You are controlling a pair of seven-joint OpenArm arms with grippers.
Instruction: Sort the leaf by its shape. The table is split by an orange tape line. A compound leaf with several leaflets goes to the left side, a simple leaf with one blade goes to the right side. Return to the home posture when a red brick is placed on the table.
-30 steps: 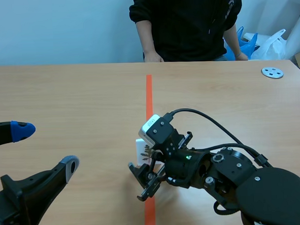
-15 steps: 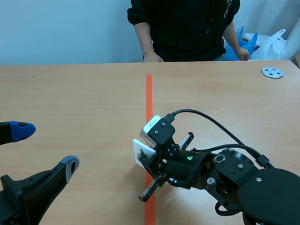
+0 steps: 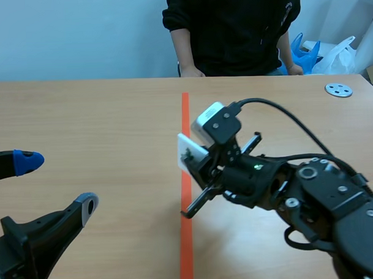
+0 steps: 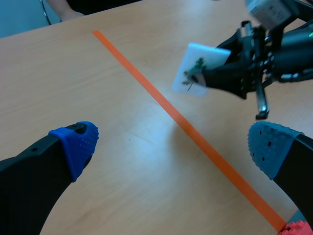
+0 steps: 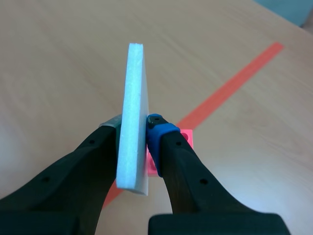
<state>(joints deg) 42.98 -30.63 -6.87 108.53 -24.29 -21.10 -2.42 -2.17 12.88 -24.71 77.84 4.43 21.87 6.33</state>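
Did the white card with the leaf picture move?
Yes. The flat white leaf card, held in the right end effector, has risen and gone farther up the orange tape line.

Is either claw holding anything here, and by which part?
The right claw is shut on the white leaf card, clamping its two flat faces near one edge. The left claw is open, holding nothing.

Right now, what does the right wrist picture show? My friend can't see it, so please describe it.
The right gripper is shut on a white card, held upright and seen edge-on. Below lies the wooden table with an orange tape line, and a small red block peeks out behind the fingers.
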